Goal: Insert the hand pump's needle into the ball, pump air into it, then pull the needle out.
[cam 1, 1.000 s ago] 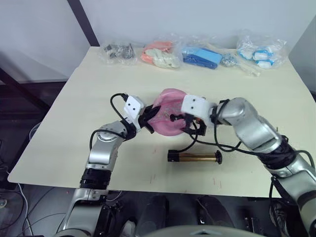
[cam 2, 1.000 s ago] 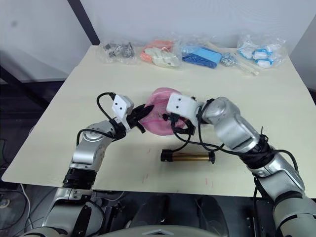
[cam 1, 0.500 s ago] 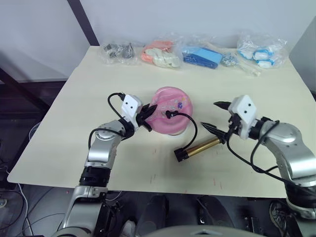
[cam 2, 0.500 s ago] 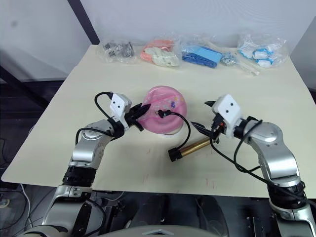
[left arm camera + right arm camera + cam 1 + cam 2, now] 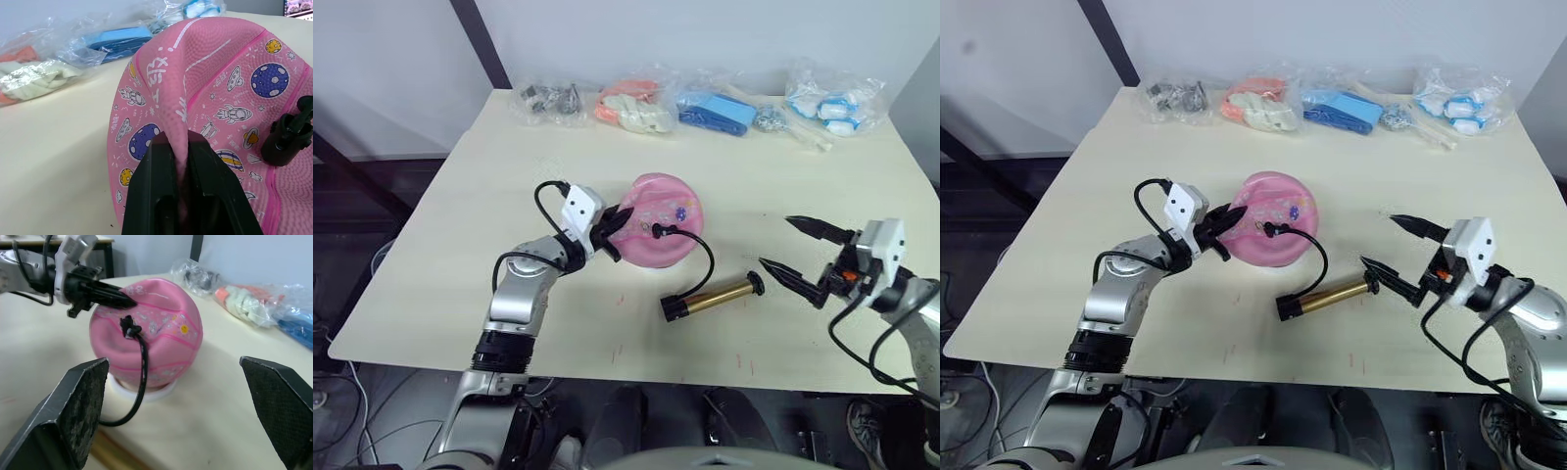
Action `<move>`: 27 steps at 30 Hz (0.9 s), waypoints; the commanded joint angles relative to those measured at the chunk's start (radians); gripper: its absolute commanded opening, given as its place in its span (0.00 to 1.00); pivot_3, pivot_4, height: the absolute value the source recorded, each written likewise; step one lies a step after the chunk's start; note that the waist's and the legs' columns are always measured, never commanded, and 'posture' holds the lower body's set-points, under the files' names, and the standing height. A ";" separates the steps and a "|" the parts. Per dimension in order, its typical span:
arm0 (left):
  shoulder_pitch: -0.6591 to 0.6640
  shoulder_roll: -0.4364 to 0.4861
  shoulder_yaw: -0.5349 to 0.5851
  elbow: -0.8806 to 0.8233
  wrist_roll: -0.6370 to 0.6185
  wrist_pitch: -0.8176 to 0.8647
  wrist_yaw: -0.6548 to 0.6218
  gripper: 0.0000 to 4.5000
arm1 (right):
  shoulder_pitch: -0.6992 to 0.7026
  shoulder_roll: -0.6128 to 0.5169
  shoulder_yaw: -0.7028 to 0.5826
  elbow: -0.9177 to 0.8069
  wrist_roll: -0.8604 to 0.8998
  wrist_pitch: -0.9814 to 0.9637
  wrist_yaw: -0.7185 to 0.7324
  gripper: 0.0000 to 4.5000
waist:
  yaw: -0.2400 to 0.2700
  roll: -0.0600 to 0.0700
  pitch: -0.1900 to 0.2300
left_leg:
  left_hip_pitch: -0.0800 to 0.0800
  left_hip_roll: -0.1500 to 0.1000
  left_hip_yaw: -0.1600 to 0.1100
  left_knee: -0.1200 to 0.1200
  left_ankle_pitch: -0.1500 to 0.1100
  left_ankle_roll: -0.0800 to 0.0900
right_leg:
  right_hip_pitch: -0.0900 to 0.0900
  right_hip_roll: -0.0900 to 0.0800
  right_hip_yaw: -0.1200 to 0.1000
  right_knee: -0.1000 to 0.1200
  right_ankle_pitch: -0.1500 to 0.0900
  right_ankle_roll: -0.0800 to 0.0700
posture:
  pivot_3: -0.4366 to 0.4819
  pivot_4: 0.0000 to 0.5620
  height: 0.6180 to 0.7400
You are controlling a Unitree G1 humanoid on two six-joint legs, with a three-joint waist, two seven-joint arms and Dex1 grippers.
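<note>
While the pump [image 5: 711,297] lies loose on the table [image 5: 450,206] with its gold barrel slanted, it is gripped by nothing; its black handle end points toward the right gripper [image 5: 800,249], whose two fingers are spread wide and empty just beyond that end. From the pump's other black cap a thin hose [image 5: 706,264] curves up to the ball [image 5: 658,231], where the small black fitting of the needle [image 5: 658,232] is seated against the pink skin; the pin itself cannot be seen, so it is judged to be already in. On the far side of the ball from the pump, a fold of the soft rubber is pinched between the fingers of the left gripper [image 5: 182,161], which are closed narrowly on it.

Pumping is judged to be the step in hand. The barrel would best be steadied before the handle is worked, and the strokes kept in line with the barrel so that the hose is not tugged and the fitting not levered out. The pinch on the ball should be kept so it cannot roll off its pale ring base [image 5: 142,390].

Beyond the ball, along the table's far edge well apart from the pump, clear bags of parts [image 5: 685,106] are lined up; the pale tabletop around the pump is open.
</note>
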 commanded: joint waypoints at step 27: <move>0.003 0.006 -0.022 -0.118 -0.003 0.083 0.000 0.75 | 0.183 -0.073 -0.146 0.066 0.139 -0.217 0.152 1.00 | 0.000 -0.003 0.002 | 0.000 0.000 0.002 0.003 0.000 0.000 | 0.001 0.001 0.002 0.001 0.002 -0.003 | 0.48 0.27 0.97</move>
